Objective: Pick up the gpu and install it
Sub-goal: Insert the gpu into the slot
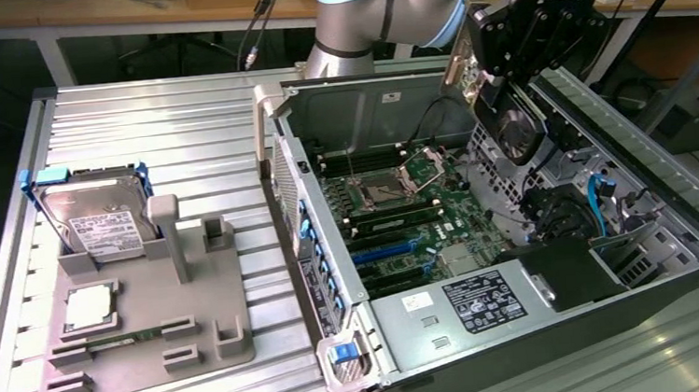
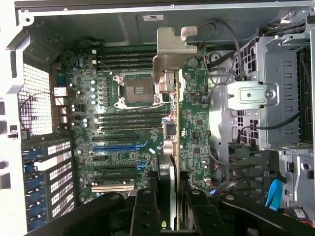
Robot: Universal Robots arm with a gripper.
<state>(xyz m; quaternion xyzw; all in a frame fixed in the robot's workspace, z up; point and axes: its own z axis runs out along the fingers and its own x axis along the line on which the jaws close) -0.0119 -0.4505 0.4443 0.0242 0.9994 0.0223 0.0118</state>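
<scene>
Your gripper (image 2: 167,209) is clamped on the gpu (image 2: 170,59), a thin dark card with a silver bracket, held edge-on above the motherboard (image 2: 123,128). You can hardly see its faces in the wrist view.

Dark gpu (image 1: 512,125), silver-bracketed, tilted, aloft over the motherboard (image 1: 414,219)

Graphics card (image 1: 513,127): dark grey-black, silver bracket (image 2: 170,51). Hand (image 2: 167,196): black. Arm (image 1: 361,26): silver-grey, light blue caps. Motherboard (image 2: 123,105): green, blue and white slots. Case (image 1: 658,312): dark grey outside, bare silver inside. Tabletop (image 1: 157,127): silver, ribbed. Tray (image 1: 214,291): plain grey. Hard drive (image 1: 100,225): silver, white label, blue clips.
</scene>
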